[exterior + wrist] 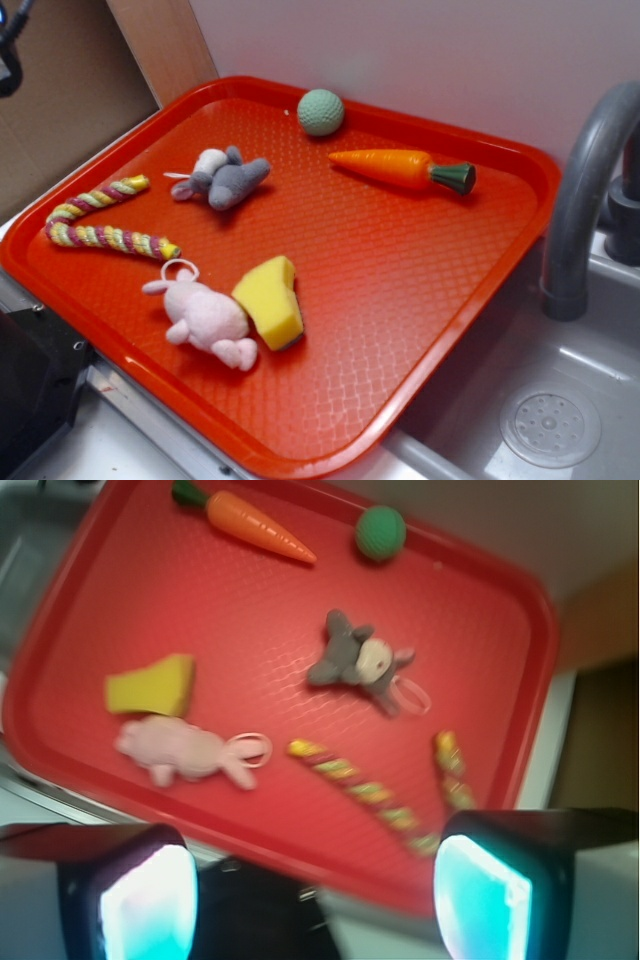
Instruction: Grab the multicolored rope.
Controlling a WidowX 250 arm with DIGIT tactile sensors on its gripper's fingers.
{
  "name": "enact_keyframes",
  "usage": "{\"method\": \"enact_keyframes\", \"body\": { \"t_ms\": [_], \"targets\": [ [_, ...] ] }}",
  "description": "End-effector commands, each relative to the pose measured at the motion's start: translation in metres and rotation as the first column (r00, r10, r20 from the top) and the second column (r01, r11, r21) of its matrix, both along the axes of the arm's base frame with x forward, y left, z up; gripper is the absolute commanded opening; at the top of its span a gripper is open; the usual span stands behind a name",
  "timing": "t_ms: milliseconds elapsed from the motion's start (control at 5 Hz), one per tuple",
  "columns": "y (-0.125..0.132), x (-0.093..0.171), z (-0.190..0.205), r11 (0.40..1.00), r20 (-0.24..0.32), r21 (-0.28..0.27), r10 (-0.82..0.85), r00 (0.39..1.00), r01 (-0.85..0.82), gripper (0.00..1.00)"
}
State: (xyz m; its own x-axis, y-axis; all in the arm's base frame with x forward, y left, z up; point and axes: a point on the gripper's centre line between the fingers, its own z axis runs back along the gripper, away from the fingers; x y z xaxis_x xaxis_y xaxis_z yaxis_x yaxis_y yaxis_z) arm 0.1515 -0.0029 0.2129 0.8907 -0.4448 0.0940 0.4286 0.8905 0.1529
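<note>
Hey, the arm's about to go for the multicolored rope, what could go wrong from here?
1. The multicolored rope is bent in a V against the red tray rim at its left edge, so a finger might strike the rim.
2. The pink plush lies just beyond one rope end and might get nudged or caught.
3. The gripper is open, high above; the wrist view is blurred, so aim might be off.

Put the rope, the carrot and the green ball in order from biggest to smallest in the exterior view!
1. multicolored rope, bent, longest
2. carrot
3. green ball, smallest

The ball and carrot sit farther back, but the gaps look clear.
</note>
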Motion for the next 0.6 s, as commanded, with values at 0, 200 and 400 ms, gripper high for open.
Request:
{"method": "enact_keyframes", "body": {
  "t_ms": [0, 200, 400],
  "targets": [
    [0.020, 0.016, -0.043, 0.887, -0.136, 0.095, -0.439, 0.888, 0.453, 1.00],
    [0.028, 0.018, -0.077, 0.835, -0.203, 0.108, -0.513, 0.834, 0.540, 1.00],
    [0.041, 0.017, -0.112, 0.824, -0.240, 0.086, -0.528, 0.815, 0.560, 1.00]
  ]
}}
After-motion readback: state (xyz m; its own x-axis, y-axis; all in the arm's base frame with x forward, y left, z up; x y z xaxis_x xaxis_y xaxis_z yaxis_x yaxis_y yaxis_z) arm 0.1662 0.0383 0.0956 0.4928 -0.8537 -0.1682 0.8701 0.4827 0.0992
